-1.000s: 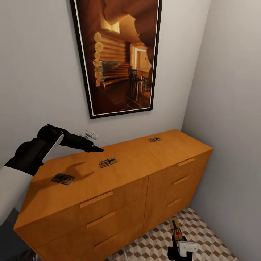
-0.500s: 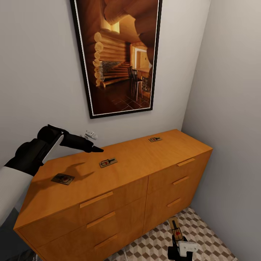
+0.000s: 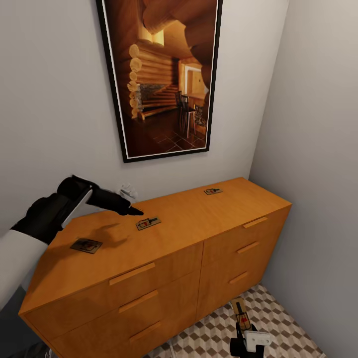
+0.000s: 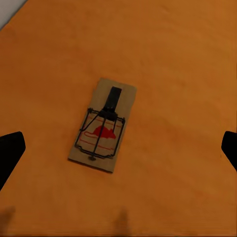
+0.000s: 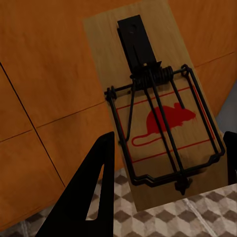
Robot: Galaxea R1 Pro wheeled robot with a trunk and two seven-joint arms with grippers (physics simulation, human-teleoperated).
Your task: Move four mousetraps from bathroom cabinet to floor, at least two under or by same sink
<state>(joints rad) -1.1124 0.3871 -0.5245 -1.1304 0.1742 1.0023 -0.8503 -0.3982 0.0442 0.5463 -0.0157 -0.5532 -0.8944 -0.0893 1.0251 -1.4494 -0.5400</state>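
We are lowering our left gripper [image 3: 133,211], jaws spread wide, nearer the middle mousetrap [image 3: 148,223] on the cabinet [image 3: 164,243] than a second ago. Our right gripper [image 3: 242,325] is clamping a fourth mousetrap [image 5: 158,113] low, above the bathroom floor [image 3: 219,338]

A room in a home: a wooden cabinet [image 3: 164,248], a big picture [image 3: 161,74] (a log house), tiled floor [image 3: 209,338]

Left gripper [image 3: 133,211] hovers over the cabinet [image 3: 164,248] top, just beside the middle mousetrap [image 3: 148,223]; two more traps flank it.
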